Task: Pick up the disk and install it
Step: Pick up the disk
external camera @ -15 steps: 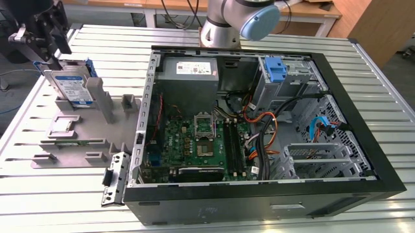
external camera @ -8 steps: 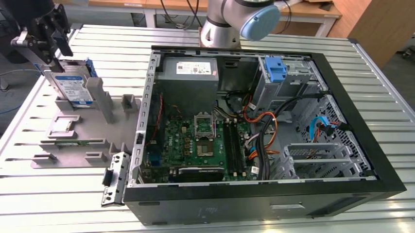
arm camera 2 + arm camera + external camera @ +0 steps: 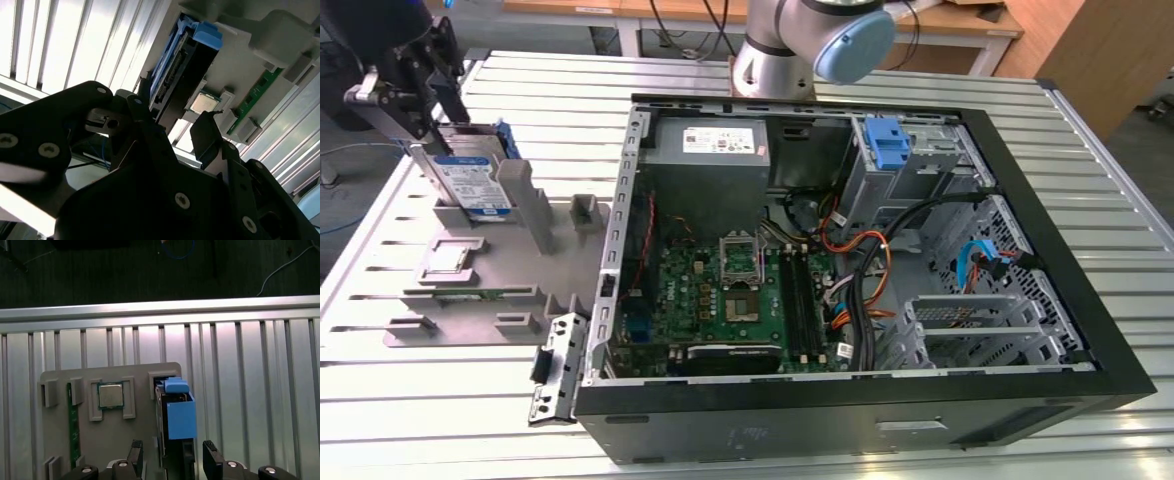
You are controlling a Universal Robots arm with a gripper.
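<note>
First wrist view: end effector [image 3: 172, 446] open, pointing down, straddling upright disk [image 3: 181, 420].

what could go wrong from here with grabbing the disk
The open gripper straddles the upright disk with narrow gaps; a slight offset might make one finger push it askew in its grey holder slot. The CPU and memory stick sit beside it on the same holder, so a drifting finger may clip them.
</note>
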